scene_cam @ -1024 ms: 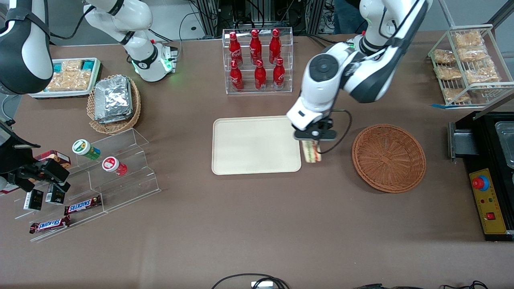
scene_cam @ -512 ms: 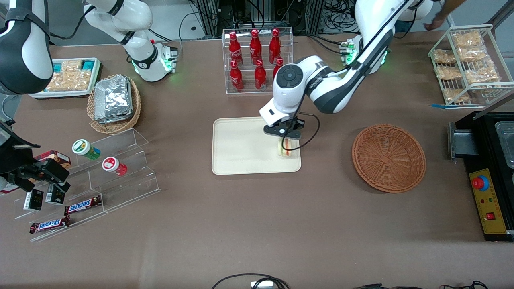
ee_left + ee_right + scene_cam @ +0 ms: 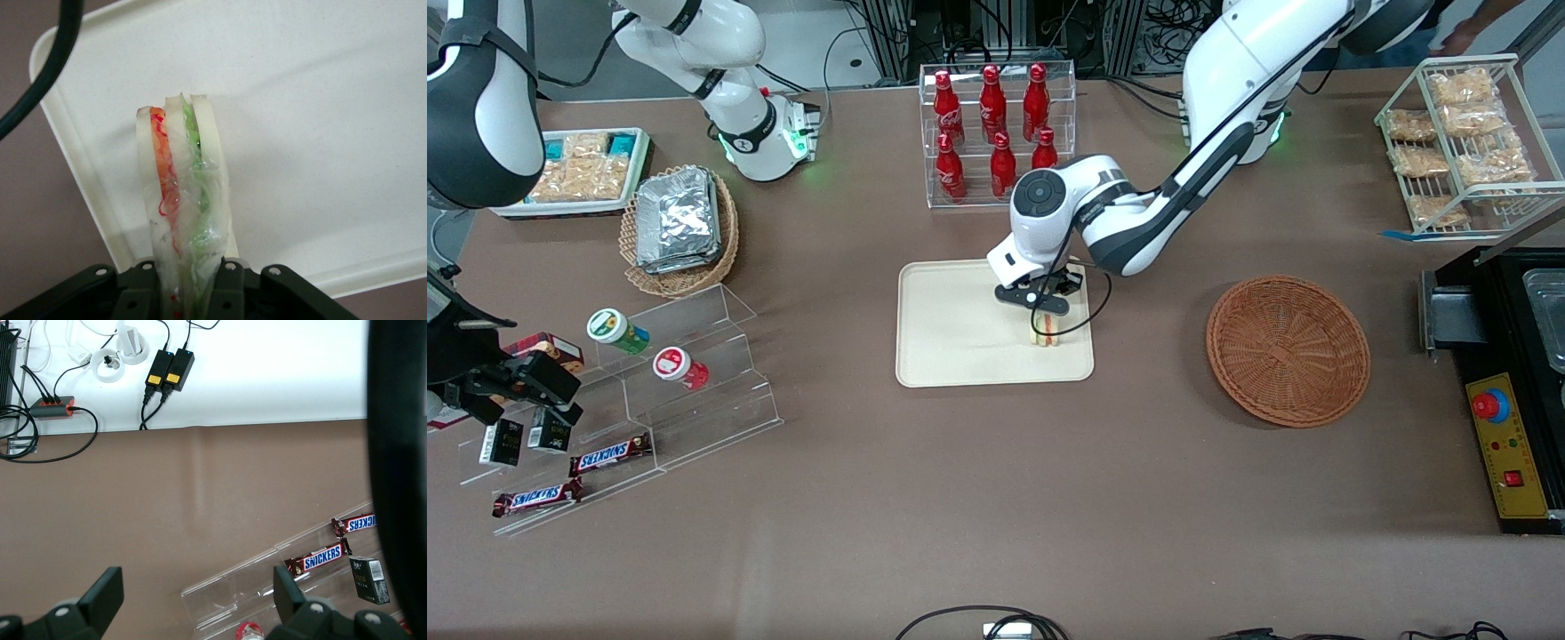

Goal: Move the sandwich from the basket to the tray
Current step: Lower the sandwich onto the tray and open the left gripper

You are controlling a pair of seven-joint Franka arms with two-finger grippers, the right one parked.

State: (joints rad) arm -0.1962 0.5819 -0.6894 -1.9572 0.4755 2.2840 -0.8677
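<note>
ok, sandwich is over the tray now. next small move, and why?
Probably lower a touch, then open. The tool is shut on the sandwich, which hangs over the tray near the edge toward the basket; whether it already touches the tray cannot be told.

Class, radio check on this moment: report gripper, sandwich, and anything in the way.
Gripper shut on sandwich, low over tray, at its end toward the basket. Sandwich clamped edge-on, not released. Basket empty. Nothing else on the tray.

Cream tray, reddish-brown wicker basket
</note>
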